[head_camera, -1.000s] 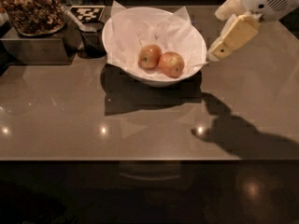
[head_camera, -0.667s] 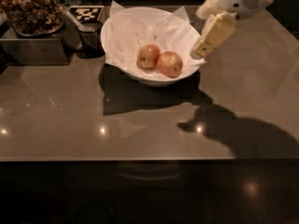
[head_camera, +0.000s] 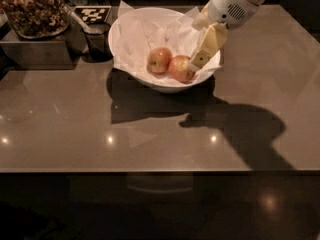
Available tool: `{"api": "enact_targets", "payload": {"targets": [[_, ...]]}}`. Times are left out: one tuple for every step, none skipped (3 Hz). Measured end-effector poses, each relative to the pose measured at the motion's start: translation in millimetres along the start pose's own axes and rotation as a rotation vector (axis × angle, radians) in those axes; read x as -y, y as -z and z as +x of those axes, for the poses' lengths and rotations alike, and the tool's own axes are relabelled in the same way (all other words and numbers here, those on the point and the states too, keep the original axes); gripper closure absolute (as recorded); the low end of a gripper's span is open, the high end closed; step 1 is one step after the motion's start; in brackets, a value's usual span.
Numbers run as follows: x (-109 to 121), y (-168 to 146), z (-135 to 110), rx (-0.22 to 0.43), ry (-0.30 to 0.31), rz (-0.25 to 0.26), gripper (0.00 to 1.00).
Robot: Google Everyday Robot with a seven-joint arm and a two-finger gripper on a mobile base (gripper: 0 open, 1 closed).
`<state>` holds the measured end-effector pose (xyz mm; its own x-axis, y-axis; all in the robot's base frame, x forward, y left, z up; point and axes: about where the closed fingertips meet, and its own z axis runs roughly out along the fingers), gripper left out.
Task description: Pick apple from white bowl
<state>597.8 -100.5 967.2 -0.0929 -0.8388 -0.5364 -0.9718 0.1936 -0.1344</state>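
1. The white bowl (head_camera: 165, 81) stands on the table (head_camera: 150, 134), towards the far edge and slightly right of centre. It is lined with crinkled white paper (head_camera: 140, 34) whose corners project above the rim.
2. The apple (head_camera: 180, 70), orange-red with a pale yellowish patch, lies in the bottom of the white bowl on the side nearer the right edge of the table.
3. A smaller apple (head_camera: 159, 60) with a paler patch lies just beside it on the left. The two appear to touch, although the contact line is not clear.
4. The end effector (head_camera: 199, 60) reaches in from the far right corner of the table and tilts downward over the right rim of the white bowl. Its tip is at the right flank of the apple.
5. The end effector is wide open, and it has hold of nothing.
6. A dark cup (head_camera: 97, 43) stands just left of the white bowl. A container of brown pieces (head_camera: 32, 9) occupies the far left corner.
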Motion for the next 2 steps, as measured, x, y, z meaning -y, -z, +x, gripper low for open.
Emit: {"api": "enact_targets", "payload": {"targets": [[17, -14, -4, -0.027, 0.03, 0.005, 0.14], [34, -24, -6, -0.065, 0.053, 0.015, 0.16]]}}
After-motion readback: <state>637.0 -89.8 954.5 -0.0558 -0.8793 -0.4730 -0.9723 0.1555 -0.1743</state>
